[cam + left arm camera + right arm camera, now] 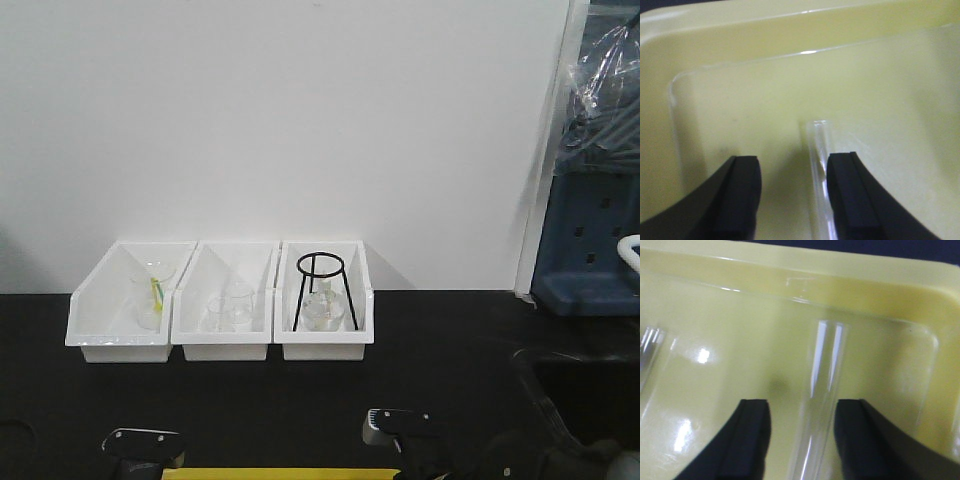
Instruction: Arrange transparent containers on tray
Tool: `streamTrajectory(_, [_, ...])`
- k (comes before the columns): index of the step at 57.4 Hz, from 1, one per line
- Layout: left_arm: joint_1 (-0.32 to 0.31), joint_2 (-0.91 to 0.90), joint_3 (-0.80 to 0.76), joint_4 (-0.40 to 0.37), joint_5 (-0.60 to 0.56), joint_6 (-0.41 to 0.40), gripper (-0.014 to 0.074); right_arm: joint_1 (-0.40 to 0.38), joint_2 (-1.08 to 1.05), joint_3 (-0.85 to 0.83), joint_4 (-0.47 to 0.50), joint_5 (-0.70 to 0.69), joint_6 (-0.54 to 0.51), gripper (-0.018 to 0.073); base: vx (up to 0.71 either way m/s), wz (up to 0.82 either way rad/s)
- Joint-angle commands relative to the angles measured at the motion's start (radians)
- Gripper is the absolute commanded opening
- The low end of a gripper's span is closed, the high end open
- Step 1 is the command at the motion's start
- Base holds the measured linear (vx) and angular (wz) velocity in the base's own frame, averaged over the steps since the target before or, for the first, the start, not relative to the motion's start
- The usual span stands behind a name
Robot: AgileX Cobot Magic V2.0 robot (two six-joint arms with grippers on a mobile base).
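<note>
Over the yellow tray (715,45), both grippers were seen spread wide, gripping nothing: the left gripper (792,192) with a test tube (820,165) lying against its right pad, the right gripper (802,432) with another tube (822,385) lying loose between the pads. A straight lift, jaws kept wide, was judged best, so neither tube would be rolled. Tube lower ends were cut off; contact could not be confirmed.

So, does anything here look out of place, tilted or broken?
Nothing stands out. Each wrist view shows a test tube lying on the yellow tray, intact: one against a pad of the open left tool, one between the pads of the open right tool. Glassware in the three white bins seems unspilled.
</note>
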Motion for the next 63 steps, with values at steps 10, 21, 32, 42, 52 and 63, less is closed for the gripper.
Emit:
streamTrajectory(10, [-0.005,-0.136,-0.027,0.000,-0.098,0.005,0.0452,-0.005,-0.051,-0.035,0.004,-0.012,-0.011,0.0520,0.00,0.00])
streamTrajectory(21, [-0.003,-0.288,-0.027,0.055,-0.096,0.057,0.0449,-0.005,-0.186,-0.059,-0.001,0.000,-0.035,0.0475,0.00,0.00])
streamTrajectory(32, [-0.003,-0.486,-0.027,0.112,-0.124,0.056,0.0449,-0.005,-0.427,-0.063,-0.006,-0.099,-0.120,0.0363,0.00,0.00])
streamTrajectory(42, [-0.003,-0.701,-0.027,0.133,-0.155,0.063,0.0449,-0.005,-0.639,-0.063,-0.006,-0.153,-0.243,0.0214,0.00,0.00])
streamTrajectory(52, [-0.003,-0.853,-0.027,0.133,-0.121,0.175,0.0395,-0.005,-0.709,-0.063,-0.002,-0.150,-0.288,0.0129,0.00,0.00])
streamTrajectory(63, [-0.003,-0.931,-0.027,0.133,-0.119,0.209,0.0328,-0.005,-0.714,-0.063,0.010,-0.150,-0.287,0.0113,0.00,0.00])
